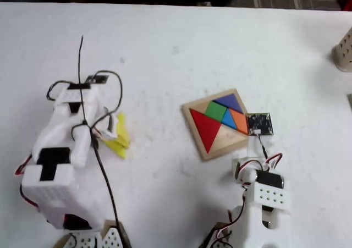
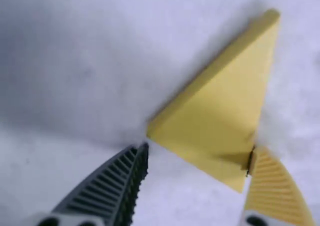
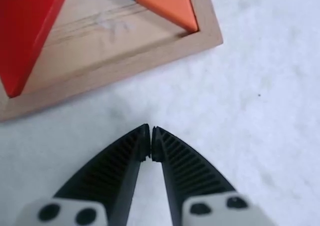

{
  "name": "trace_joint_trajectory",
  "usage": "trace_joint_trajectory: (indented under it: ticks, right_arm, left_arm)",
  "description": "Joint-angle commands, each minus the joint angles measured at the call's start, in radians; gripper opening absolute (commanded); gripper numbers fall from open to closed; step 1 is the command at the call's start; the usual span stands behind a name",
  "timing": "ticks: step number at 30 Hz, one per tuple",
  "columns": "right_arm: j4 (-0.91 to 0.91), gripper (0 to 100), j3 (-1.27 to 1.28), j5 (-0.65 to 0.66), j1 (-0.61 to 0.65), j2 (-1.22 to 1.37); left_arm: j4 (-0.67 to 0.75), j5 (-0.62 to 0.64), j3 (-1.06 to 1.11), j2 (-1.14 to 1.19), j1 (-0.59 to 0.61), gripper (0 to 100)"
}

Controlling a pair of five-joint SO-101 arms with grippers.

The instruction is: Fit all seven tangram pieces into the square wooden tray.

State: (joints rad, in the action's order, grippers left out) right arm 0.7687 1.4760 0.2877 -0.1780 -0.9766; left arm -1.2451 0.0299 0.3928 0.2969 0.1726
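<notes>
Ribbed fingers of the left gripper sit closest to the lens, one dark and one yellow, closed part-way onto the yellow triangle. The dark tip touches one corner and the yellow pad presses the opposite edge. In the high view the yellow triangle is left of centre, beside the left arm. It is well apart from the tray, which lies right of centre. A red triangle, green square, purple piece, blue piece and orange piece are already seated. A bare wedge of wood is left along the tray's lower-right side. The right gripper is closed on nothing, tips together over the table just beside the tray's rim.

The yellow triangle looks rigid, light and smooth-faced. It should not deform, but it could pivot or squirt out, since a corner gives the dark finger little to bite on. A hold across two flat edges nearer its middle seems safer
</notes>
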Motion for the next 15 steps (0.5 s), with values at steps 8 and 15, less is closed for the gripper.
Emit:
trace_joint_trajectory:
  ticks: [8, 15]
  right_arm:
    - [-0.012, 2.1, -0.003, 0.009, -0.004, -0.018]
    - [-0.012, 2.1, -0.003, 0.009, -0.004, -0.018]
  left_arm:
    - [0.094, -0.031, -0.138, 0.042, -0.021, 23]
    - [0.097, 0.04, -0.186, 0.048, 0.031, 30]
